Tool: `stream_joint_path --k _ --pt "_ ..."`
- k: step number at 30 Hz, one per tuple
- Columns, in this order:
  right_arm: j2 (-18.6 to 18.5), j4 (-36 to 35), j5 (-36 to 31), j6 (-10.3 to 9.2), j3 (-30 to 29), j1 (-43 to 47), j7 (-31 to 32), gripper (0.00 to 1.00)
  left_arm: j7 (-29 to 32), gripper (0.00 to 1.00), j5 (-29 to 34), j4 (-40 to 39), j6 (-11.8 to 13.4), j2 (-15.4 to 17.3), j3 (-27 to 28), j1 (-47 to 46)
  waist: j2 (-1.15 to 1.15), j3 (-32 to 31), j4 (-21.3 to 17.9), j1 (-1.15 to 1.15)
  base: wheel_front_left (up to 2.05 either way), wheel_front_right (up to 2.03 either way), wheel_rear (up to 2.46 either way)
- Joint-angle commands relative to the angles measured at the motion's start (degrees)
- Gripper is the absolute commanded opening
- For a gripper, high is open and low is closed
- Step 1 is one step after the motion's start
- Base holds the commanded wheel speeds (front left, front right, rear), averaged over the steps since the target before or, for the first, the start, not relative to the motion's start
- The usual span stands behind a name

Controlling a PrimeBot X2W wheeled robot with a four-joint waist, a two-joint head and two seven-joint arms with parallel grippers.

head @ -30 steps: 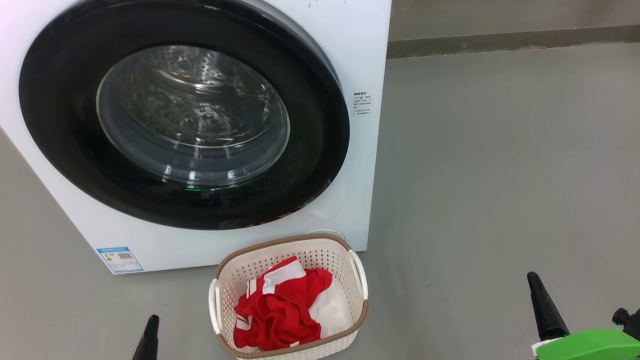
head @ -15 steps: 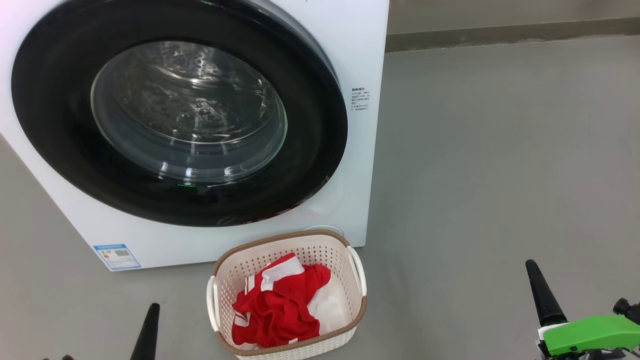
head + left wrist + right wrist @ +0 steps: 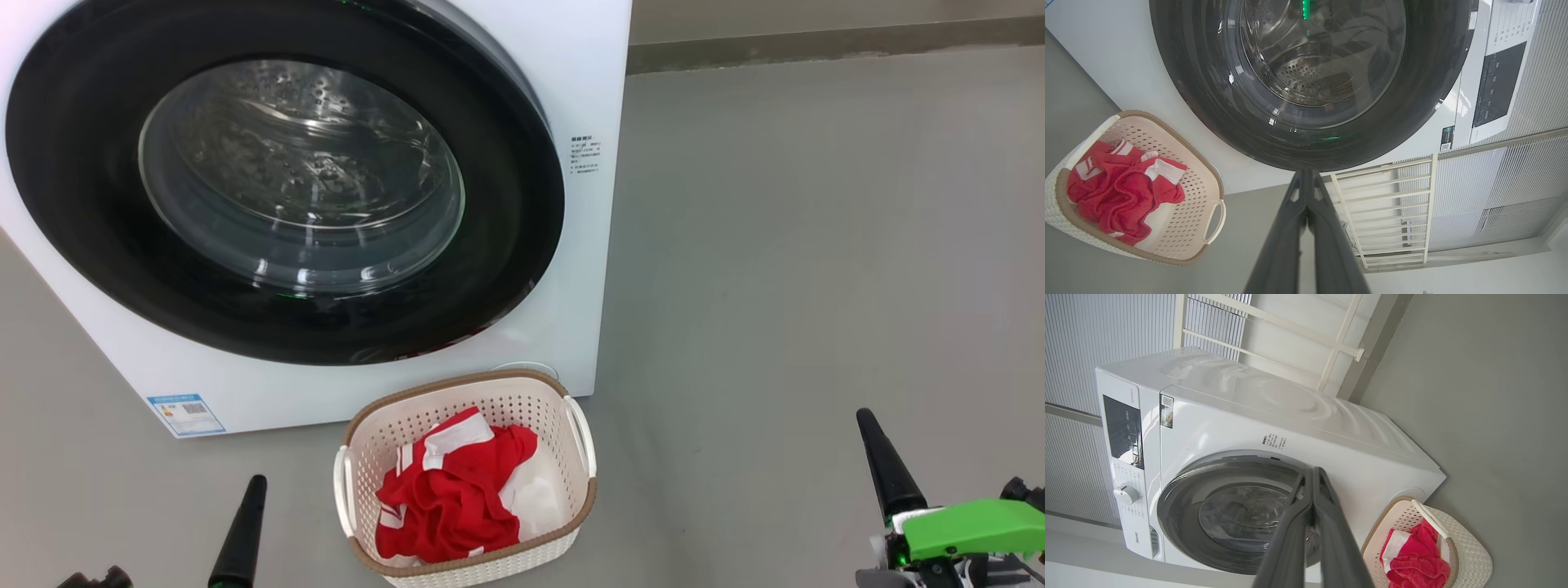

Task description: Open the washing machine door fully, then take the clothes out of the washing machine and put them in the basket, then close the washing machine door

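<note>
The white washing machine [image 3: 600,73] stands at the upper left, and its black-rimmed glass door [image 3: 522,245] lies flush against the front. Through the glass I see bare steel drum. On the floor just in front sits the cream basket [image 3: 584,498], holding the red and white clothes [image 3: 445,494]. My left gripper [image 3: 255,483] is shut, low and left of the basket, holding nothing. Far off to the basket's right, my right gripper [image 3: 864,418] is likewise shut and holds nothing. The left wrist view shows the door [image 3: 1208,94], basket [image 3: 1206,171] and clothes [image 3: 1114,192]. The right wrist view shows the machine [image 3: 1331,412], basket [image 3: 1478,555] and clothes [image 3: 1412,563].
Grey floor [image 3: 816,245] stretches wide to the right of the machine, up to a wall skirting [image 3: 816,49]. A white railing [image 3: 1392,204] and ribbed wall panels [image 3: 1494,192] stand beside the machine. The control panel [image 3: 1122,428] and a knob [image 3: 1126,493] sit on its front.
The head camera has tilted, so the machine and basket sit slightly higher in view. Both grippers show a little more of themselves and stay shut. The door and clothes are unchanged.
</note>
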Motion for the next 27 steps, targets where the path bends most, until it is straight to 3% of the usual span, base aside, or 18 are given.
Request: stream_joint_path --k 1,21,27 --pt "-1.06 -1.36 2.20 -0.03 0.65 -3.50 0.58 0.00 0.74 0.00 -2.10 -0.90 -0.34 0.55 1.92 -2.80 0.00 0.11 -0.05 0.00 0.00 0.00 0.00" --pt "-1.33 -0.53 14.36 -0.04 0.42 -6.18 3.87 0.00 3.89 0.00 -13.58 0.18 -0.40 -0.23 2.80 -5.60 0.00 1.19 -0.46 0.00 0.00 0.00 0.00" --pt "-1.33 -0.53 14.36 -0.04 0.42 -6.18 3.87 0.00 3.89 0.00 -13.58 0.18 -0.40 -0.23 2.80 -5.59 0.00 1.19 -0.46 0.00 0.00 0.00 0.00"
